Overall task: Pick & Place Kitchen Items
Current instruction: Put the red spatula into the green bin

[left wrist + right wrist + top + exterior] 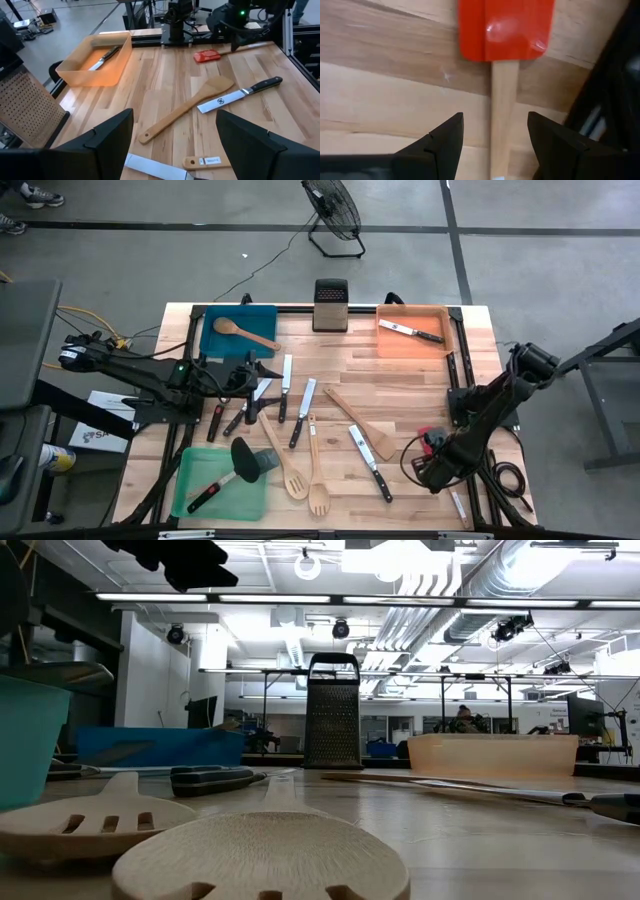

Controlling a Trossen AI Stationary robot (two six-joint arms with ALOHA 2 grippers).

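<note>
Start with the table (420, 380): most of the kitchen items lie loose at its centre, between the blue tray (212, 338), the green tray (190, 490) and the orange tray (385, 345), so expect crowding to be your main hazard. The left gripper (262, 370) hangs with its fingers spread wide and empty over the packed cluster of black-handled knives (285, 390) left of centre; if it descends there, a finger may land on a neighbouring blade or pinch two handles at once, dragging the pile out of place. The long wooden spatula (187, 107) and the knife beside it (240, 92) lie close together in the left wrist view, so a sweep past one could shift the other. At the table's right front edge, the right gripper (495, 145) is low, its fingers apart and straddling the pale handle of the red spatula (506, 30) without yet clamping it. Judge this grasp as risky: the handle is thin and lies flat on the wood, so the fingertips could scrape the table or close off-centre and let the spatula pivot. The table frame (615, 85) stands just beside this gripper, and a sideways lift could strike it.
</note>
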